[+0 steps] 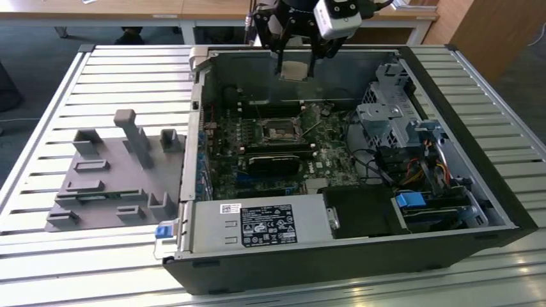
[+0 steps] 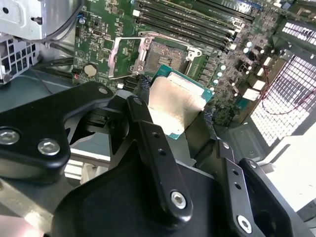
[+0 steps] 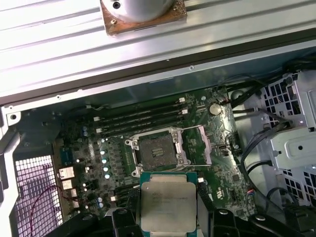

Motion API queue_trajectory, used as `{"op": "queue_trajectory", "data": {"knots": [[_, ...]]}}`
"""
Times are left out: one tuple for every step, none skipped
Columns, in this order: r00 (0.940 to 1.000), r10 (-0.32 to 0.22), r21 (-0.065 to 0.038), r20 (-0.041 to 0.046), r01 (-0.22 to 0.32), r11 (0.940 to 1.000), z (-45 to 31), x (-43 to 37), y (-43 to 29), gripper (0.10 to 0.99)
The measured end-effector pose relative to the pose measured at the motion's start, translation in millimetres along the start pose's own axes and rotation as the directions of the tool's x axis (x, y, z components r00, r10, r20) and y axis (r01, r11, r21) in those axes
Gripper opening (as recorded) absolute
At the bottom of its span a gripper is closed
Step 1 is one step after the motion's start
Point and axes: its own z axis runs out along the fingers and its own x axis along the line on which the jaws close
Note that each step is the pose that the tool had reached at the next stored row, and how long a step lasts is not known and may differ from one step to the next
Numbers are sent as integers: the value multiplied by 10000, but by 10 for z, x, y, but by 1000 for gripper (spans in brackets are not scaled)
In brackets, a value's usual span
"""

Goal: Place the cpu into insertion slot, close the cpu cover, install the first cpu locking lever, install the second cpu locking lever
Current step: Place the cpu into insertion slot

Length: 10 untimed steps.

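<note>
The chip (image 3: 169,202) is grasped at its edges by the hand (image 2: 174,102) and held in the air over the open computer (image 1: 341,259), apart from the bare socket (image 3: 157,150), whose contacts could be bent if the chip is set down tilted or off-centre.

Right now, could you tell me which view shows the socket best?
The first wrist view: the socket lies unobstructed and nearly face-on. The second wrist view shows the socket obliquely, beyond the held cpu. The exterior view shows the socket small and distant.
</note>
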Motion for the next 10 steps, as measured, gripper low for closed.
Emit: {"op": "queue_trajectory", "data": {"knots": [[10000, 67, -2, 6, -67, 10000, 0, 1, 0, 537], [9999, 128, -3, 11, -128, 9999, 1, 1, 0, 537], [9998, 187, -4, 17, -186, 9998, 1, 1, -1, 537], [9997, 243, -6, 22, -243, 9997, 1, 2, -1, 537], [9995, 300, -7, 27, -300, 9995, 1, 2, -1, 537], [9994, 356, -8, 32, -356, 9994, 1, 3, -1, 537], [9991, 411, -8, 36, -411, 9992, 2, 3, -1, 537], [9989, 469, -10, 41, -469, 9989, 2, 3, -1, 537], [9986, 521, -11, 46, -521, 9986, 2, 4, -1, 537], [9983, 573, -12, 51, -573, 9984, 2, 4, -1, 537]]}}
